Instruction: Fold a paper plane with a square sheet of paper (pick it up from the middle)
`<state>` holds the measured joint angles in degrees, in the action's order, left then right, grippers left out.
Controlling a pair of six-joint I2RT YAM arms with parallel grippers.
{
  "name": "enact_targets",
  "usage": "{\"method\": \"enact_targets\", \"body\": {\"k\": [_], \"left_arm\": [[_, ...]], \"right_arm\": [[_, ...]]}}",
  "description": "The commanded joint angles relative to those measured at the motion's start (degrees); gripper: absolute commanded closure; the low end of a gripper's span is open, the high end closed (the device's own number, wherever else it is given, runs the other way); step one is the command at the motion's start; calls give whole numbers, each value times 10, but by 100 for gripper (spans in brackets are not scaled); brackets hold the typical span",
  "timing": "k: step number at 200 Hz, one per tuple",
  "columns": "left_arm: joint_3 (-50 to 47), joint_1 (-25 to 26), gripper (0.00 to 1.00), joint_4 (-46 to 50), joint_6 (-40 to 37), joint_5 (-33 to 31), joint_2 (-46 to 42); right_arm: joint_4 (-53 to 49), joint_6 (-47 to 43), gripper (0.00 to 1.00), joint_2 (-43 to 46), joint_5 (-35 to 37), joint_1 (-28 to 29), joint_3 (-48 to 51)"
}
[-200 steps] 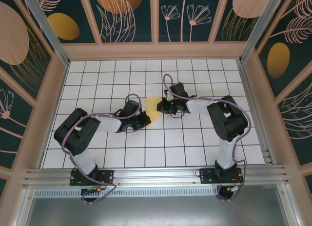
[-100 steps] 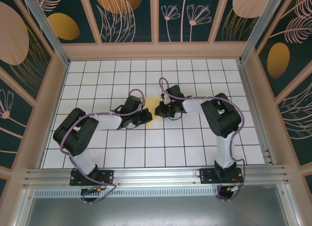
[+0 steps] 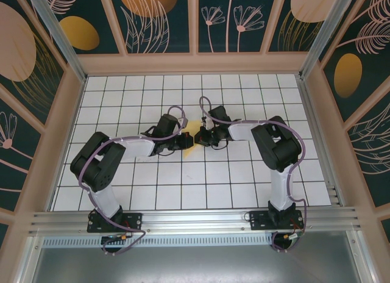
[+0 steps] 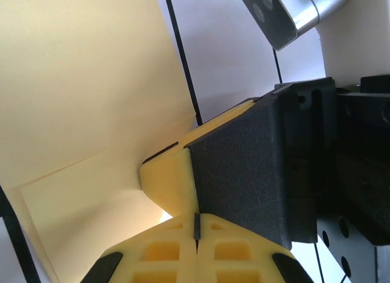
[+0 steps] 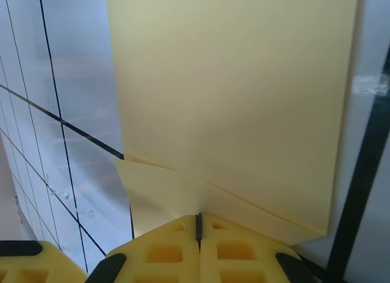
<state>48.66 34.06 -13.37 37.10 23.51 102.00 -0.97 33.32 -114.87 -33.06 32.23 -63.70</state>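
Left jaws and right jaws are both closed tight, their tips almost nose to nose over the yellow paper sheet [image 3: 193, 128]. It lies on the white gridded surface [image 3: 231, 173] just toward 12 o'clock of centre. The left arm reaches in from 9 o'clock, the right from 3 o'clock. In the right wrist view the paper's layers overlap along a slanted edge, so the work appears to be mid-fold, probably the pressing of a crease. The next move seems to call for opening the right jaws and backing both hands off without dragging the thin paper. From above, the arms cover most of the sheet. Its full outline, and whether either jaws pinch it or merely press it, cannot be told.
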Motion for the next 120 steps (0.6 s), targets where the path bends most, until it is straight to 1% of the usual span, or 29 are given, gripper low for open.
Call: {"method": "enact_targets", "body": {"k": [1,36,64,120], "left_arm": [[-38,5,100,20,-14,3,21],[-61,6,100,-9,-5,-4,-4],[-64,6,100,-17,0,-7,2],[-79,6,100,15,-6,-24,0]], "right_arm": [[-37,0,100,-32,31,-3,3],[-31,7,100,-34,30,-5,10],[-32,9,100,-35,30,-6,10],[-33,10,100,-34,33,-5,11]]}}
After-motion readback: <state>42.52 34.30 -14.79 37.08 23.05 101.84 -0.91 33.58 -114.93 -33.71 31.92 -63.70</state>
